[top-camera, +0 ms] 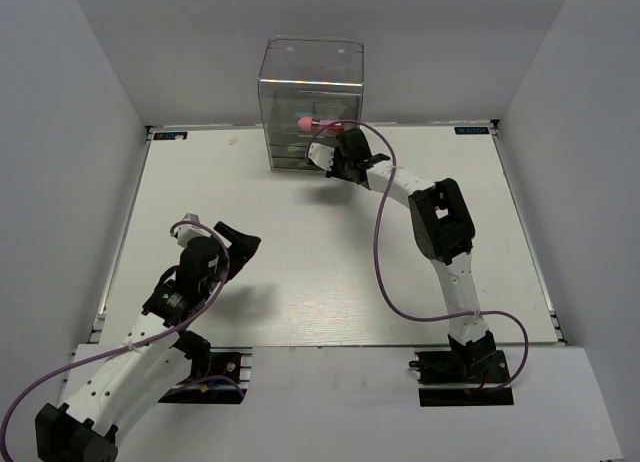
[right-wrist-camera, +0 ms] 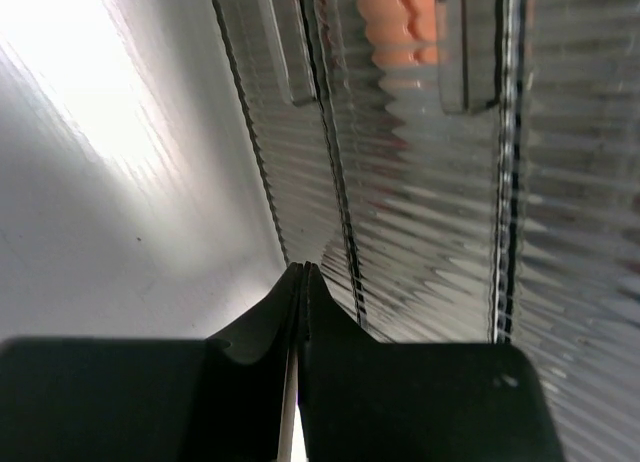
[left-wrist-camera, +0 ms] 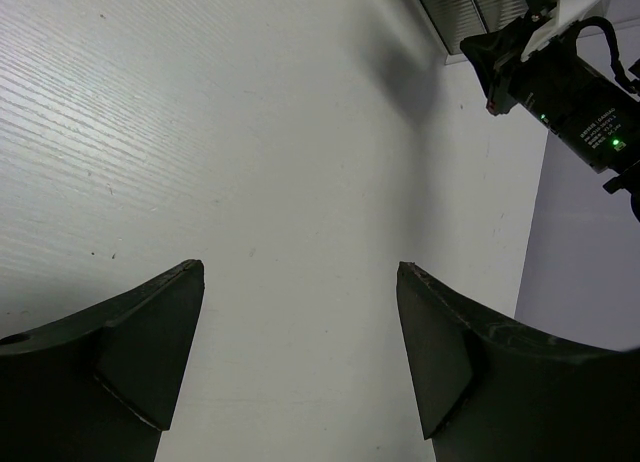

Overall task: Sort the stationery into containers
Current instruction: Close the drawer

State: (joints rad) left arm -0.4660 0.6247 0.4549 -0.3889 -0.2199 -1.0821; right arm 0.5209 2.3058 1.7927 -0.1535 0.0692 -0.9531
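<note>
Right gripper, fingers pressed together and pinching nothing, sitting at drawer fronts of clear cabinet. Pink object lying inside. Left gripper hovering spread over table. Sorting looking nearly done.

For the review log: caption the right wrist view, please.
Shut right gripper close to the ribbed drawer fronts of the clear cabinet.

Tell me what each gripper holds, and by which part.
Nothing: the left gripper is open and empty; the right gripper is shut on nothing visible, tips at the cabinet.
</note>
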